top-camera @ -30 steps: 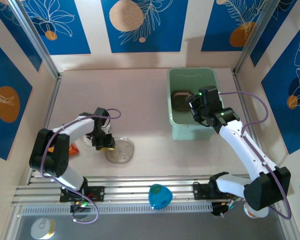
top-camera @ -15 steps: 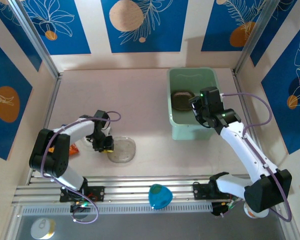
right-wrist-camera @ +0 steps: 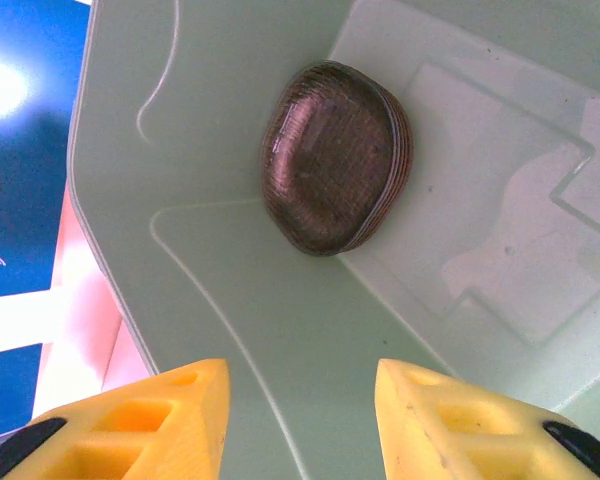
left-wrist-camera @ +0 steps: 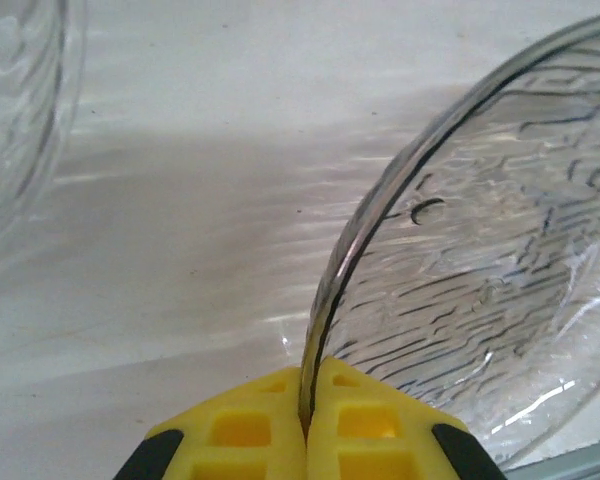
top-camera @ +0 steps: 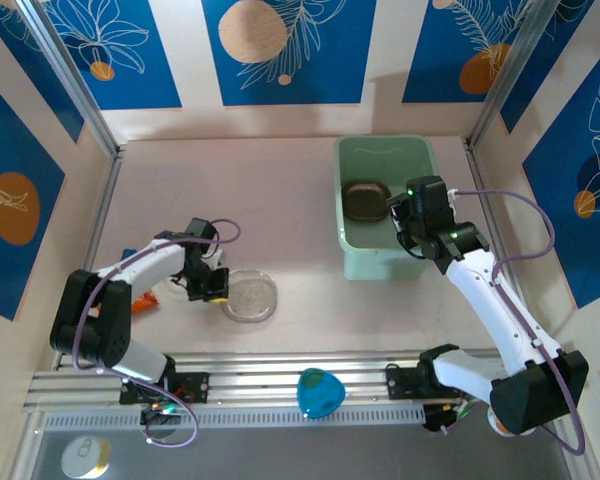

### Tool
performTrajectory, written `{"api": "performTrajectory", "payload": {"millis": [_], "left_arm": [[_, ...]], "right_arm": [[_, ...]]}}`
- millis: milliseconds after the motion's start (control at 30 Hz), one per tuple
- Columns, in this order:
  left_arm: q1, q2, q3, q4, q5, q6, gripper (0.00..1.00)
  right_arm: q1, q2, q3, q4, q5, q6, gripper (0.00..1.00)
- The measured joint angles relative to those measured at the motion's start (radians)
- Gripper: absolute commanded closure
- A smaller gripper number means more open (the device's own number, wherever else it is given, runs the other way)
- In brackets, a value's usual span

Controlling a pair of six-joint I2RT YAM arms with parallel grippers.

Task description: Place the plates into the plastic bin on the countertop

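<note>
Though spread a second ago, now pinching plate (top-camera: 250, 297) rim with left claw (top-camera: 221, 292), lower left; ready to lift, with right claw (right-wrist-camera: 300, 390) spread over bin (right-wrist-camera: 180, 260).

Plate (left-wrist-camera: 480, 280) edge between left gripper (left-wrist-camera: 305, 400) fingers, its body right of them on the countertop (left-wrist-camera: 230, 200), stacked plates (right-wrist-camera: 335, 160) in the bin (right-wrist-camera: 230, 300) ahead of right gripper (right-wrist-camera: 300, 400) fingers
</note>
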Motion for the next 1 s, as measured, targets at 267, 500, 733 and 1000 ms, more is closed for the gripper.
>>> {"api": "performTrajectory", "payload": {"millis": [267,500,733,1000], "left_arm": [[-0.007,-0.107,0.093,-0.006,0.003,-0.075,1.00],[-0.011,-0.222,0.187,0.120,-0.031,-0.186,1.00],[-0.035,-0.241,0.345,0.280,-0.155,-0.256,1.00],[-0.181,-0.194,0.509,0.443,-0.336,-0.264,1.00]], "right_arm": [[-0.025,0.000,0.001,0.007,-0.024,0.000,0.57],[-0.052,0.031,0.087,0.039,-0.137,-0.022,0.57],[-0.043,0.093,0.208,0.100,-0.299,-0.078,0.53],[0.069,0.125,0.291,0.204,-0.409,-0.180,0.50]]}}
